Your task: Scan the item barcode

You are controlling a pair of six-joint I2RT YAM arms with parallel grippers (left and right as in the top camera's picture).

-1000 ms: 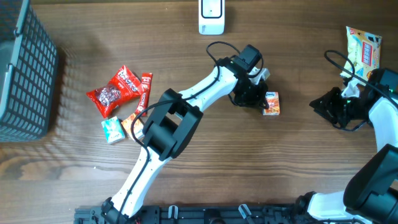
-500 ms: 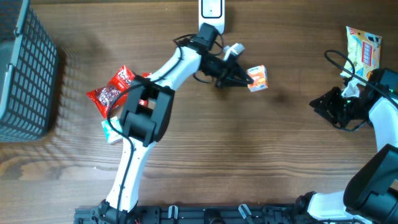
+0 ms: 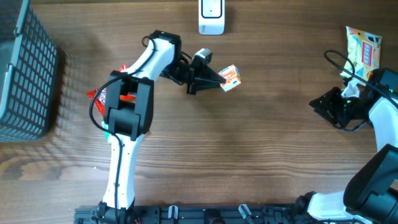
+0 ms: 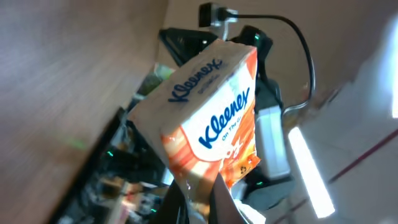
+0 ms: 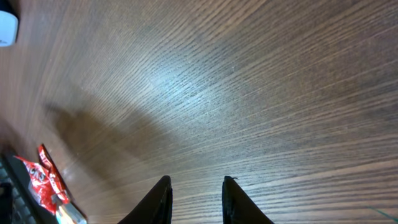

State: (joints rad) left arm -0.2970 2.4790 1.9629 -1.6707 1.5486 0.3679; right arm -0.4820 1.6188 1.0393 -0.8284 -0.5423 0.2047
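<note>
Overhead and wrist views of the scanning step. The left claw (image 3: 214, 79) was clamped on one end of a Kleenex tissue pack (image 3: 229, 76), which was held clear of the wooden tabletop (image 3: 267, 162). The pack projected beyond the fingertips toward the robot's right. In the left wrist view the same pack (image 4: 208, 118) rose from between the closed fingers (image 4: 186, 202), its long axis running on outward from the claw (image 4: 198, 190) and leaning to one side. The printed logo face was turned to that camera, and no barcode could be made out on it. The white scanner (image 3: 211, 17) stood at the far edge of the tabletop. It lay near the pack, farther from the robot and slightly to the pack's left, and nothing stood between the two. The coming move therefore appeared to turn on carrying the pack a short way toward the far edge and turning its coded face to the scanner. The left arm was much the nearer and already held the item. The right claw (image 3: 324, 104) rested well apart at the right side, and its fingers (image 5: 160, 198) were slightly parted over bare wood with nothing between them. A snack bag (image 3: 364, 50), a wire basket (image 3: 25, 68) and red candy packets (image 3: 96, 96) lay outside the working path.
</note>
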